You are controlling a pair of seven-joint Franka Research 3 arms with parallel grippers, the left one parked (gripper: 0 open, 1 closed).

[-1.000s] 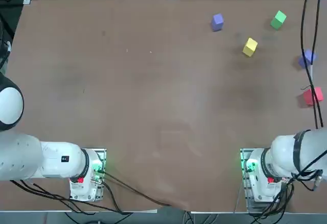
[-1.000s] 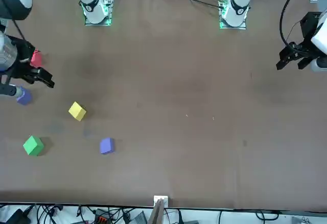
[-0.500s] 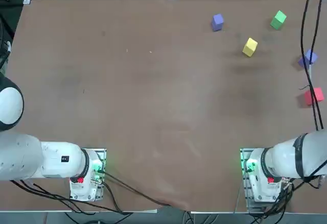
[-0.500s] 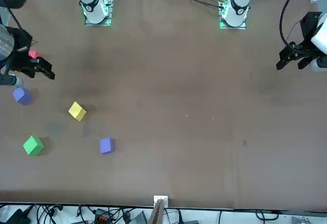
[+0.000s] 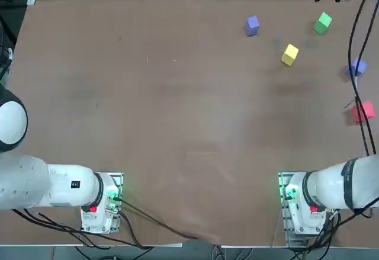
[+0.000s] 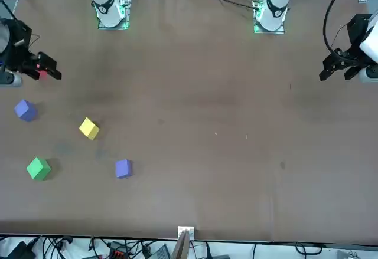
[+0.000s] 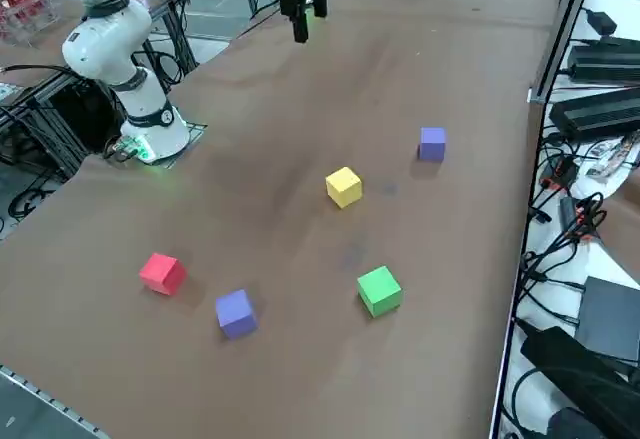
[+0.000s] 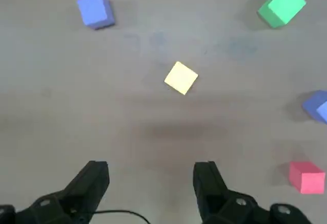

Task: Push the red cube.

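The red cube [image 5: 362, 111] rests on the brown table [image 5: 177, 106] near its right edge, also seen in the right side view [image 7: 162, 272]. In the wrist view the red cube [image 8: 306, 176] lies far below and well off to one side of the fingers. My right gripper [image 8: 150, 169] hangs high over the table, open and empty, with the yellow cube [image 8: 181, 78] ahead of it. From the front, the right gripper [image 6: 47, 70] overlaps the red cube [image 6: 39, 69], which shows only as a sliver.
A purple cube [image 5: 356, 67] sits just beyond the red one. Farther out lie the yellow cube [image 5: 289, 54], a green cube [image 5: 323, 23] and a second purple cube [image 5: 252, 25]. The arm's cable [image 5: 359, 94] crosses over the red cube's area.
In the front view the gripper has drawn back toward the robot's side, uncovering the purple cube and now overlapping the red one. No cube has moved.
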